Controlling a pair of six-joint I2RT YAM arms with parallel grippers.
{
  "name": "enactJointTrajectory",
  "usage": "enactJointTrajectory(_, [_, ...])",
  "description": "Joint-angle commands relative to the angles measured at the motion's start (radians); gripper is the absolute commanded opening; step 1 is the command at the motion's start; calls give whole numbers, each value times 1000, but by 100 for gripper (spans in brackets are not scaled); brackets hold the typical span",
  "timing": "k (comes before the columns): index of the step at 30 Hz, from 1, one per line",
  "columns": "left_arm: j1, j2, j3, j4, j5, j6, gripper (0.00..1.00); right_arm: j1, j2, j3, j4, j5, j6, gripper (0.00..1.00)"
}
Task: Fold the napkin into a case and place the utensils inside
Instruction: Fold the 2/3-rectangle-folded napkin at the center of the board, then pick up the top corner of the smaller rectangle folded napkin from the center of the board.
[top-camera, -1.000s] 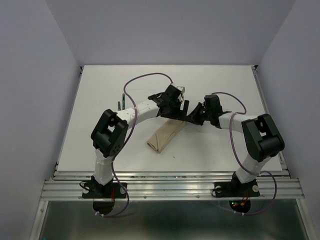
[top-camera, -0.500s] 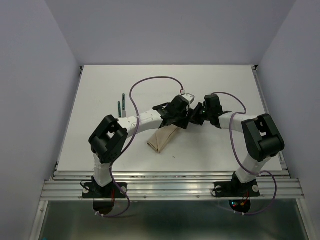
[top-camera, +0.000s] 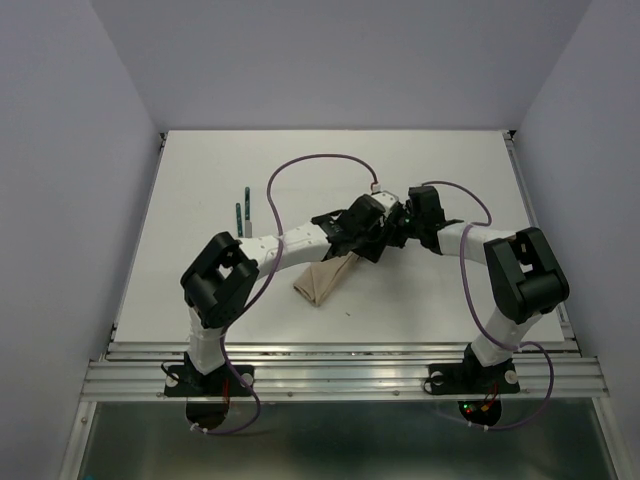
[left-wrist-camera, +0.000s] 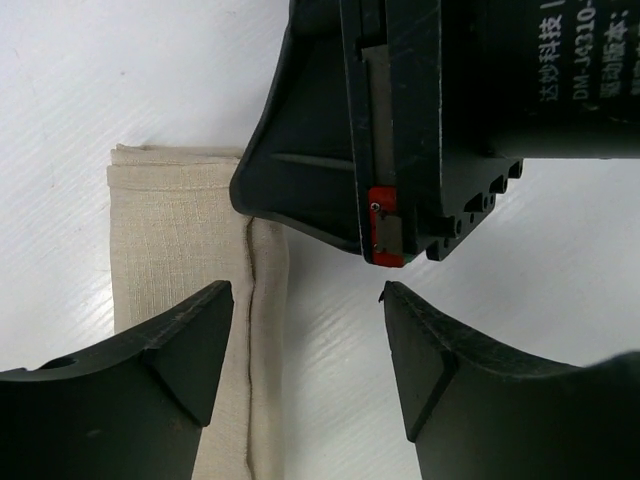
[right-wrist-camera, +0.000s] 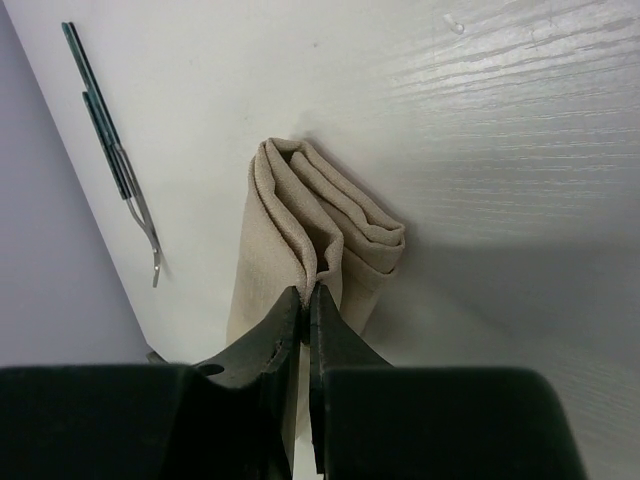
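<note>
Seen from above, the case (top-camera: 320, 283) has its far end hidden under the left gripper (top-camera: 368, 243) and right gripper (top-camera: 388, 238). The utensils (top-camera: 242, 208), well left of the case, are too small to tell apart.

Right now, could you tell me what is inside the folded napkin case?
The case shows only cloth layers at its open end, one pinched by the right gripper. No utensils show inside; they lie apart on the table. Deeper in, cloth covers the pocket.
</note>
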Motion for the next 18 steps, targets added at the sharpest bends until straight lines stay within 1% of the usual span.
enactJointTrajectory(1, [-9,16,19,32,-38,21,72,1,-13,44,18,-24,9,1])
enactJointTrajectory(2, [-12,24,19,37,-44,21,68,1,-16,46,18,-25,9,1])
enactJointTrajectory(4, [-14,28,20,42,-49,21,67,1,-16,47,18,-25,9,1])
enactJointTrajectory(8, [-15,33,17,51,-101,12,63,1,-14,52,13,-28,9,1])
enactJointTrajectory(9, [-15,33,16,54,-119,12,61,1,-16,52,13,-28,9,1])
enactJointTrajectory(12, [-15,37,14,60,-135,15,58,1,-16,52,15,-30,11,1])
enactJointTrajectory(18, [-15,62,29,62,-146,15,56,1,-15,52,15,-33,9,1])
